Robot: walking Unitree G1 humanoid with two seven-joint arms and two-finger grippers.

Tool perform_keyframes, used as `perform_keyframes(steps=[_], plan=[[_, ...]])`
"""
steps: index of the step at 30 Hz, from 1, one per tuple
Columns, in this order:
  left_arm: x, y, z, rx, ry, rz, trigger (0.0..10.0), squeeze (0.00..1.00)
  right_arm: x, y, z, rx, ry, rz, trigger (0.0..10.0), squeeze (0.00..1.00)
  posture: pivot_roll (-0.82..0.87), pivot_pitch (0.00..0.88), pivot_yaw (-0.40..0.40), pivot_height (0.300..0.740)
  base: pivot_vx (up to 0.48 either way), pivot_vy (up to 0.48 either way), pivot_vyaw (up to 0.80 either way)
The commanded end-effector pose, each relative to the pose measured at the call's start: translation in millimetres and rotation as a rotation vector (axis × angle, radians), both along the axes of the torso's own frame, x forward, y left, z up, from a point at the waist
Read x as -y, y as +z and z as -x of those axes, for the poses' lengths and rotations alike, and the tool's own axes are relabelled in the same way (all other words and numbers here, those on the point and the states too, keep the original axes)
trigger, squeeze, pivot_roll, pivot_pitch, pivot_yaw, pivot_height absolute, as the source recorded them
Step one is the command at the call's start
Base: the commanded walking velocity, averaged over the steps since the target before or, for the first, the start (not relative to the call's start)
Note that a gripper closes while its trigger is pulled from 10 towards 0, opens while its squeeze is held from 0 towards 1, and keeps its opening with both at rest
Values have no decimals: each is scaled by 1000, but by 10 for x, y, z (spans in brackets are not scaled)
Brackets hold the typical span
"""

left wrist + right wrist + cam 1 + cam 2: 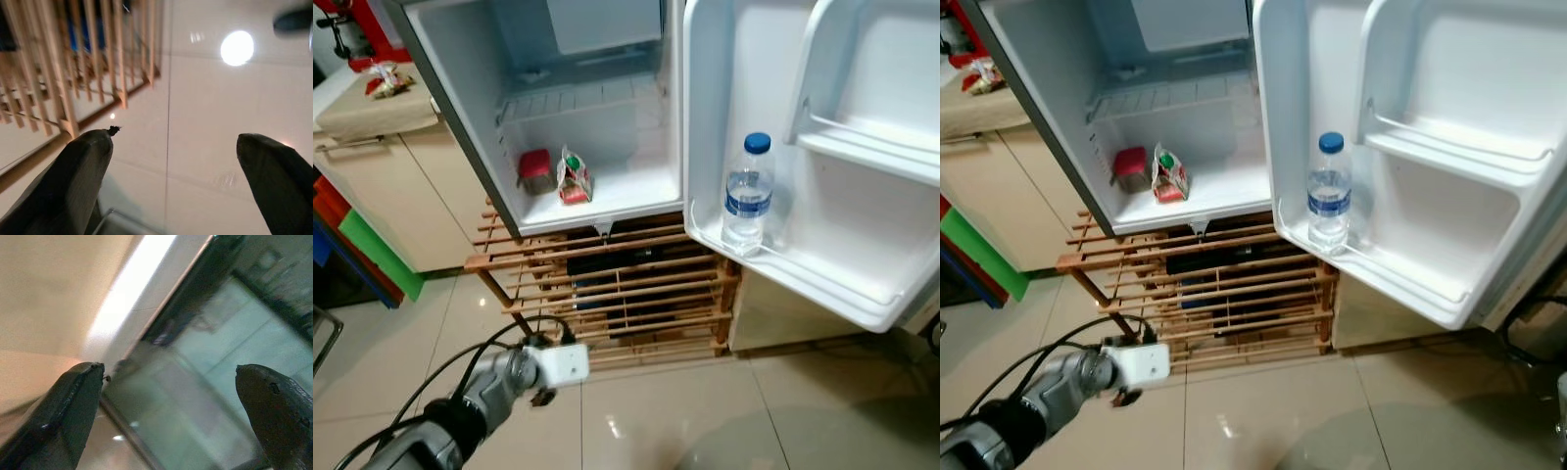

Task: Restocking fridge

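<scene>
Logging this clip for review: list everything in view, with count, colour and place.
Fridge: 1, white inside, grey side, door swung open.
Water bottle: 1, clear with blue cap and label, upright in the lower door shelf.
Red container: 1, on the fridge floor, left.
Small carton: 1, red and white with green cap, beside the red container.
Wire shelf: 1, white, upper fridge.
Wooden slatted stand: 1, light wood, under the fridge.
Cabinet: 1, beige, left of the fridge.
Packet: 1, red and white, on the cabinet top.
Floor: pale glossy tiles.
Left gripper: fingers apart, above the floor near the stand.
Right gripper: fingers apart.
</scene>
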State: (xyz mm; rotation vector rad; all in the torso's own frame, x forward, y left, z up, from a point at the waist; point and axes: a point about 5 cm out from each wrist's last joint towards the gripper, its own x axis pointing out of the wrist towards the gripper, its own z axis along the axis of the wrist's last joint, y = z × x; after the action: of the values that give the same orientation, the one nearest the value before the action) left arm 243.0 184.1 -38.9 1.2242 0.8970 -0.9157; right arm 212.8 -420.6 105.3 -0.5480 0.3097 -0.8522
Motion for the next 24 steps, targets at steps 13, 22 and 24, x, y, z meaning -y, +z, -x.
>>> perform_keyframes(steps=[13,22,24], plan=[[-436,-552,1103,-441,-173,-285,10000,0,-850,25,-394,45,583,-368,10000,0,-221,0,156,740,0,0,0],[-387,-620,1316,-539,-131,-256,10000,0,-1583,91,14,-102,1033,-592,10000,0,-268,0,183,740,0,0,0],[-339,-638,1357,-560,-91,-228,10000,0,-1811,64,174,-189,1187,-682,10000,0,-273,0,195,740,0,0,0]])
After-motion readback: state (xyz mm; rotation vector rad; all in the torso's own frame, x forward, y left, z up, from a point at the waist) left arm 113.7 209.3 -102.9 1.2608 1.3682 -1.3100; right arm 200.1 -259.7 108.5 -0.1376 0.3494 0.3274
